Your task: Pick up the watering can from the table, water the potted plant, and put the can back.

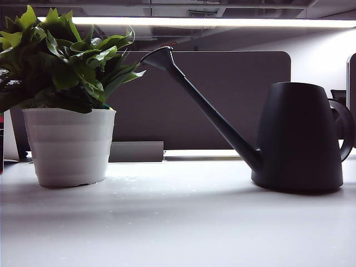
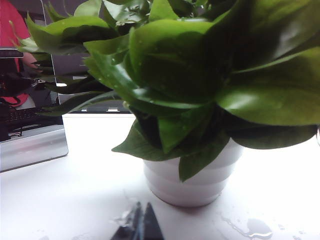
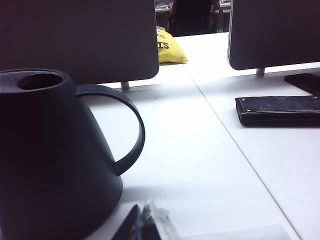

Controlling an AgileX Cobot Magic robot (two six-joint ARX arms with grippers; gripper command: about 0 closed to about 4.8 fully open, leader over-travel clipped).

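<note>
Bench (image 1: 178,222): can (image 1: 297,139) standing right, plant (image 1: 67,100) left, untouched. Left end effector (image 2: 140,225) and right end effector (image 3: 142,222) closed, empty. Nothing done.

Dark grey divider panel (image 1: 222,100) under a long ceiling light strip (image 1: 222,22)

Left gripper (image 2: 141,225) dark tapered fingertips, right gripper (image 3: 146,224) alike (glossy, blurred)

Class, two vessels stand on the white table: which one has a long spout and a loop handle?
The dark watering can, standing upright on the table. The potted plant sits in a white ribbed pot with neither spout nor handle.
</note>
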